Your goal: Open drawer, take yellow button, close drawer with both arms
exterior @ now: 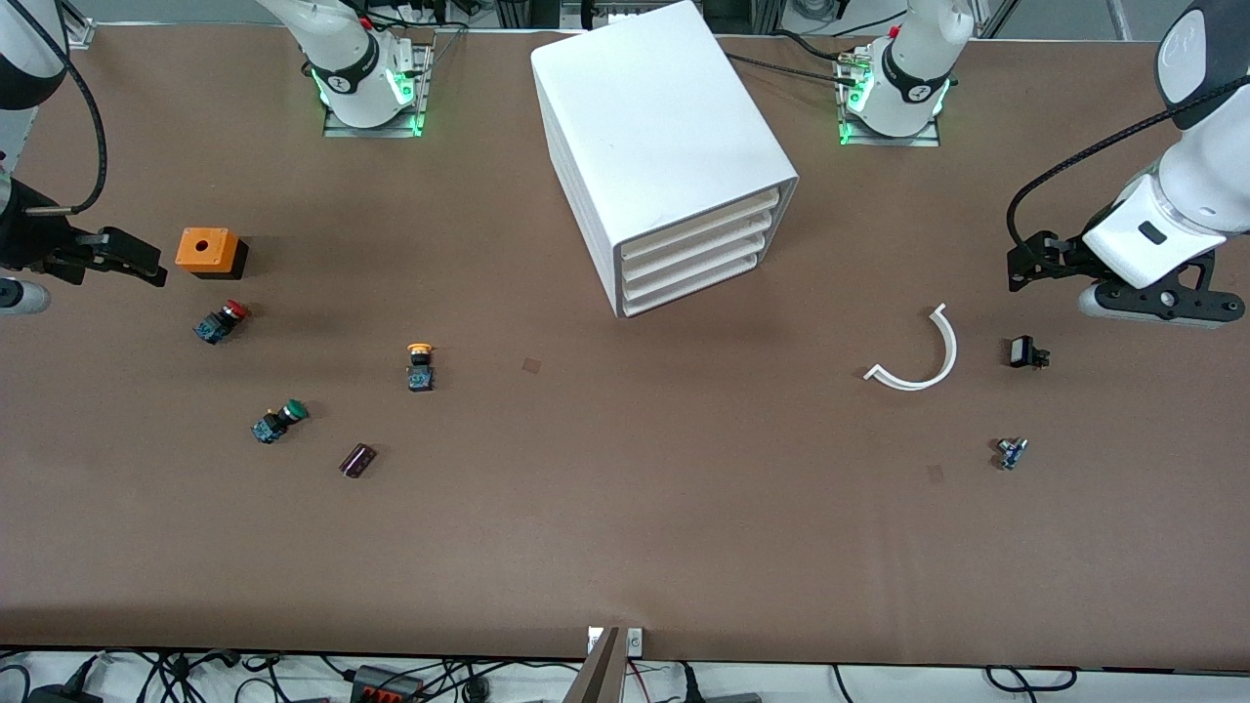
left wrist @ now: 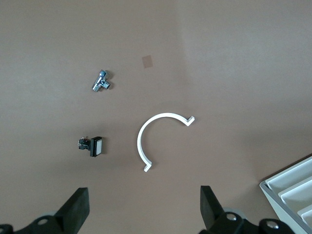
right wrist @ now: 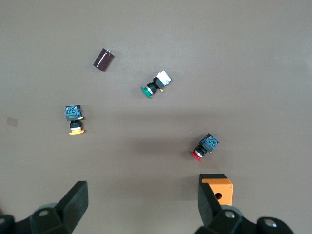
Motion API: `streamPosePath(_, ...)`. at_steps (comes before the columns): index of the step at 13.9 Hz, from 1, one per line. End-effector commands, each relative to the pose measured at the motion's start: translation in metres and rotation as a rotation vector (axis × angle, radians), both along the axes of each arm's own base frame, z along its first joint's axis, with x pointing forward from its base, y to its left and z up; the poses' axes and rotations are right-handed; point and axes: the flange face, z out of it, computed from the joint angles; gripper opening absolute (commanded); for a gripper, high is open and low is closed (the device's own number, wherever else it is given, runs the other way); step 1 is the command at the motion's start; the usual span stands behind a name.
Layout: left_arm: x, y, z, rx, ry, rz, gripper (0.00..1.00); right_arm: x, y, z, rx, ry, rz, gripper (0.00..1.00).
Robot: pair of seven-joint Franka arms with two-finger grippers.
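Note:
The white cabinet (exterior: 664,146) stands at the middle of the table, its corner also in the left wrist view (left wrist: 292,192). The drawer (exterior: 705,227), uppermost of four, sits flush like those below. The yellow-capped button (exterior: 420,366) (right wrist: 74,119) lies on the bare table toward the right arm's end, nearer the front camera than the cabinet. My right gripper (right wrist: 141,200) hangs open and empty over the table beside the orange box, mostly cut off in the front view. Over the left arm's end, my left gripper (exterior: 1162,305) (left wrist: 145,204) is open and empty.
An orange box (exterior: 207,252), a red-capped button (exterior: 221,321), a green-capped button (exterior: 278,421) and a dark cylinder (exterior: 357,461) lie toward the right arm's end. A white curved strip (exterior: 918,356), a small black switch (exterior: 1027,353) and a metal fitting (exterior: 1011,453) lie toward the left arm's end.

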Motion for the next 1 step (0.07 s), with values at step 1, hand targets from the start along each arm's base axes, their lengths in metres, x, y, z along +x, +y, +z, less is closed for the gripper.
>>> streamPosePath(1, -0.0049, -0.0026, 0.0056, -0.011, 0.000, 0.004, 1.00, -0.0078, -0.0007, 0.0046, -0.013, -0.006, 0.021, 1.00)
